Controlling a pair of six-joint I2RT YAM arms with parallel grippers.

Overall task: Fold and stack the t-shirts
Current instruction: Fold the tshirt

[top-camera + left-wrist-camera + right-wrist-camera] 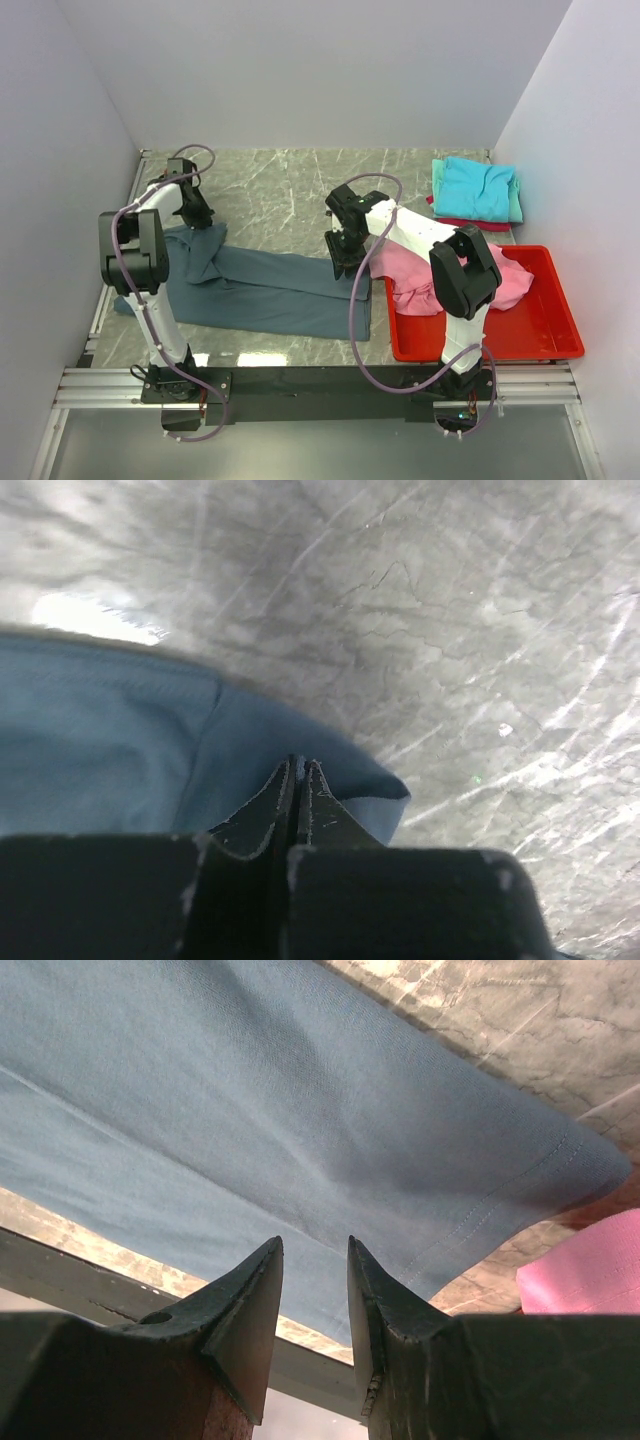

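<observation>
Top: one pair of slate trousers spread on bench (280, 185), one pink t-shirt (410, 272) bunched in red bin (545, 335), part hidden by right arm (430, 240); folded stack (478, 188) far right, turquoise over mint and red slivers. Left wrist: left jaws closed on slate edge, blurry. Right wrist: right jaws apart above slate cloth

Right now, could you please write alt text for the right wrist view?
The right gripper hovers, jaws slightly apart, over a pair of blue-grey trousers spread on the table; a pink tee shows at the right edge.
</observation>
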